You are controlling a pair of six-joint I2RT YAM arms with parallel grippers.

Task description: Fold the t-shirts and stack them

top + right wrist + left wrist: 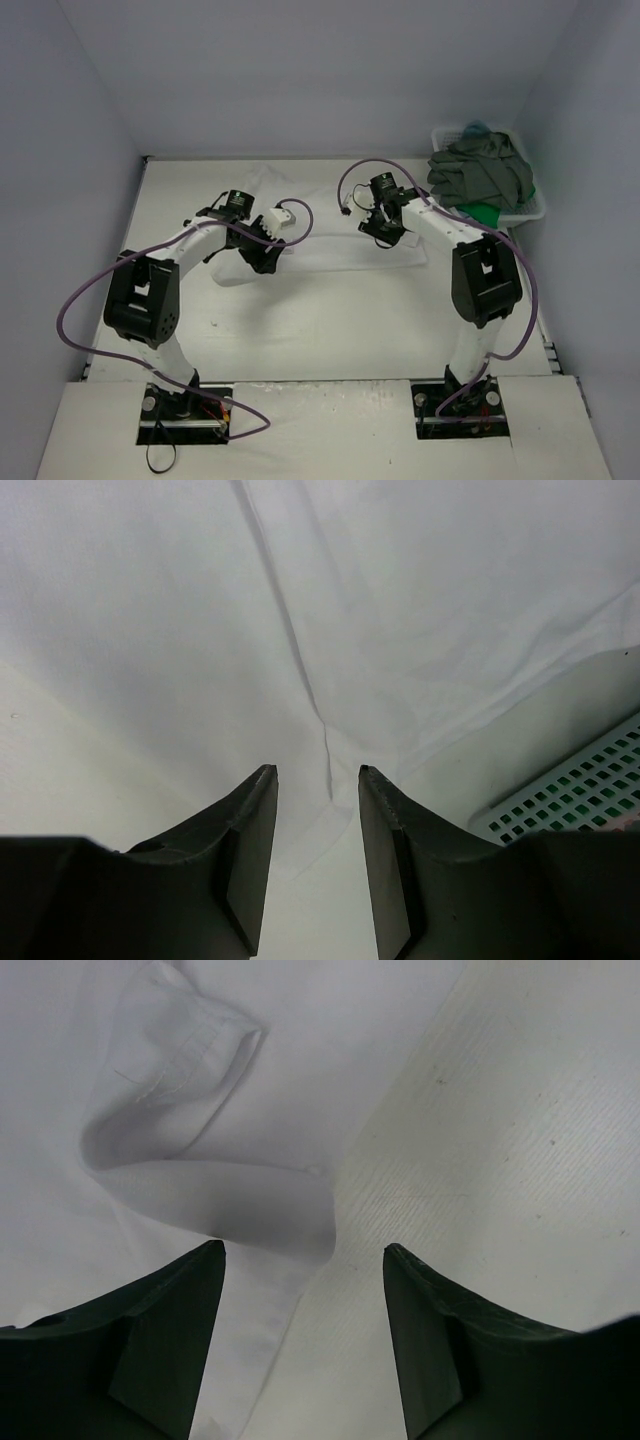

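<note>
A white t-shirt [330,225] lies spread flat on the white table between the two arms. My left gripper [264,256] hovers over its left edge. In the left wrist view that gripper [305,1250] is open, with the shirt's hem [250,1210] and bare table between the fingers, and a sleeve [170,1070] beyond. My right gripper [382,226] is low over the shirt's right part. In the right wrist view it [318,770] stands open above a crease in the white t-shirt [330,630], holding nothing. A dark grey t-shirt [480,170] and a green one [478,212] fill the basket.
The white lattice basket [535,208] stands at the back right corner of the table; its wall [570,790] shows close to the right gripper. A bit of teal cloth [474,129] peeks over its far rim. Grey walls enclose the table on three sides.
</note>
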